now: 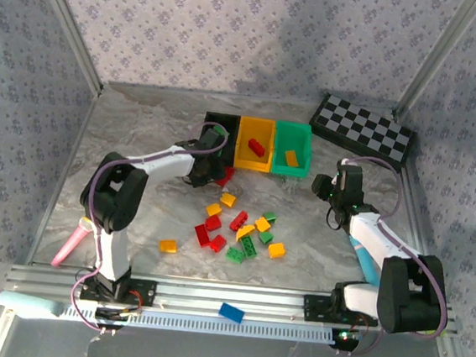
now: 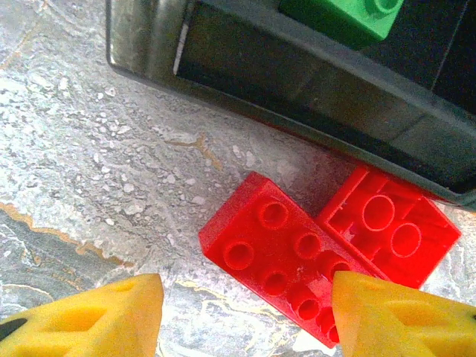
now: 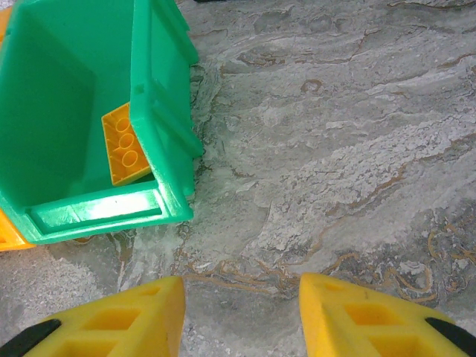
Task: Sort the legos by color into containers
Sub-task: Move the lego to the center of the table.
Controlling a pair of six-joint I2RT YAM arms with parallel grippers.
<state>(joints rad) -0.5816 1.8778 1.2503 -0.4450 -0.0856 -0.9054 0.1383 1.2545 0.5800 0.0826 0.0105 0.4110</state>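
— How do the left jaws stand?
— Spread. The left gripper (image 2: 245, 331) points down at the marble table (image 2: 97, 149). A red brick (image 2: 275, 253), studs up, lies between its yellow fingertips (image 2: 82, 320), and nothing is pinched. One tip overlaps the brick's end; whether it touches, I cannot tell. A second red brick (image 2: 390, 227), hollow side up, lies against the first at the foot of the black bin (image 2: 312, 74), which holds a green brick (image 2: 346, 18).
— And the arm?
— The left arm (image 1: 159, 162) stretches forward from a raised elbow, its wrist at the black bin's near wall.
— The right side?
— The right gripper (image 3: 242, 316) is spread too, gripping nothing, over the marble just beside the green bin (image 3: 160, 111), where an orange brick (image 3: 125, 145) leans. The right arm (image 1: 368, 233) is folded near its base, forearm running forward. The yellow bin (image 1: 252, 165), between the other two, holds a third red brick (image 1: 257, 147). The loose bricks (image 1: 241, 229) lie mid-table, between the arms.
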